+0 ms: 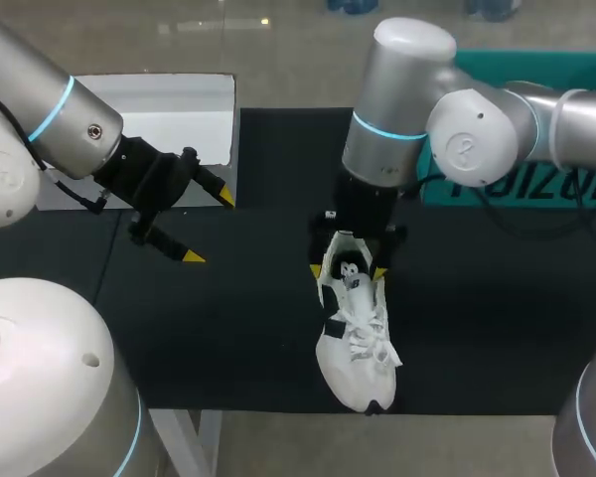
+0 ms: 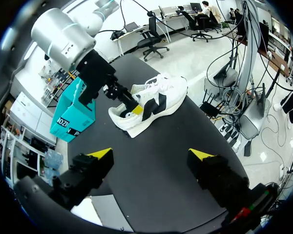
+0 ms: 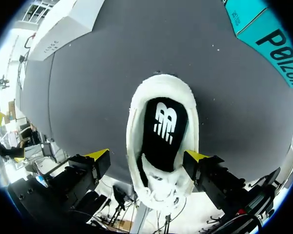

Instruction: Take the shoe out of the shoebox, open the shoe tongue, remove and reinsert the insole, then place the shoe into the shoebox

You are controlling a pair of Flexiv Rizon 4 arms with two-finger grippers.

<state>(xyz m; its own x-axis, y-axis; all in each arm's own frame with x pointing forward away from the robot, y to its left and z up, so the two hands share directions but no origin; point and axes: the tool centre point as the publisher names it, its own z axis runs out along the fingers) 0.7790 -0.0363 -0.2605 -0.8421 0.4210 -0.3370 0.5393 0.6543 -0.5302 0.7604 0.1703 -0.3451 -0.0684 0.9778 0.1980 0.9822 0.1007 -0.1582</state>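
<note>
Shoe (image 1: 358, 343): white with black marks, on its sole on the black worktop (image 1: 248, 328), toe at the near edge, out of any box
Insole (image 3: 162, 131): black, lies inside the shoe, seen through the collar
Right end effector (image 1: 350, 268): open, above the heel, one finger on either side of it; one finger (image 3: 95, 163) stands clear of the shoe
Left end effector (image 1: 208, 227): open and holding nothing, above the worktop, well apart from the shoe
Teal box (image 1: 507, 70): far right, behind the right arm
White box (image 1: 169, 114): far left corner
</note>
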